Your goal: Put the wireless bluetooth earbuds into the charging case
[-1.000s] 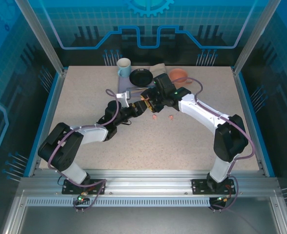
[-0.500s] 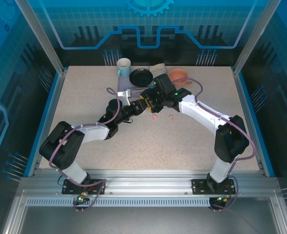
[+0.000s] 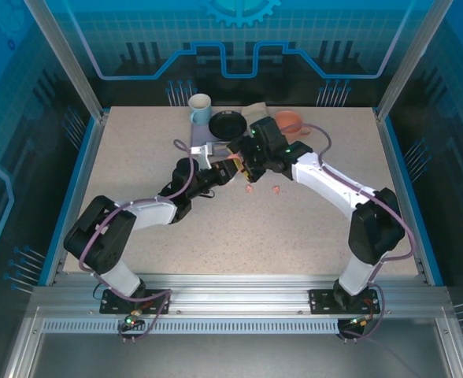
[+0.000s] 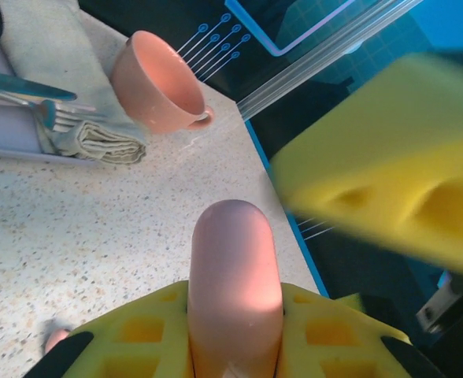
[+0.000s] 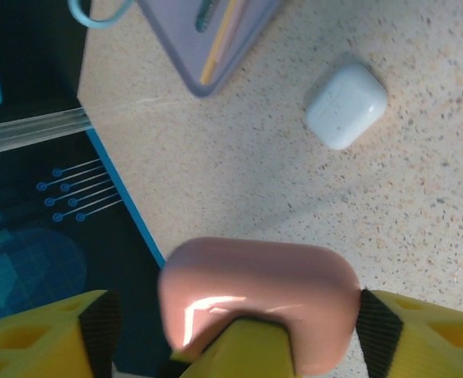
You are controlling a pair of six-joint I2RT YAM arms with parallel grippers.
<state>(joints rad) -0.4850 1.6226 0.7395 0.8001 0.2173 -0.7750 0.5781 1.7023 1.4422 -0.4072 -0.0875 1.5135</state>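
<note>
A pink charging case (image 4: 235,283) is clamped on its broad faces between the yellow fingers of my left gripper (image 4: 235,335), held above the table at centre back (image 3: 234,162). My right gripper (image 5: 235,323) straddles the same case (image 5: 255,291) with its jaws wider than it, a gap showing on the left side. One of its yellow fingers (image 4: 389,197) looks blurred in the left wrist view. Two pink earbuds (image 3: 250,189) (image 3: 276,190) lie on the table just in front of the grippers. A white charging case (image 5: 347,105) lies shut on the table.
A lilac cutlery tray (image 5: 208,39) with a folded napkin (image 4: 82,138) sits at the back. Near it stand a pale blue mug (image 3: 200,109), a black dish (image 3: 227,124) and a pink mug (image 4: 157,83). The table's blue edge (image 5: 125,213) runs close by.
My left gripper has closed on the pink case. My right gripper's jaws have widened around it and that arm has shifted slightly up and to the right.
</note>
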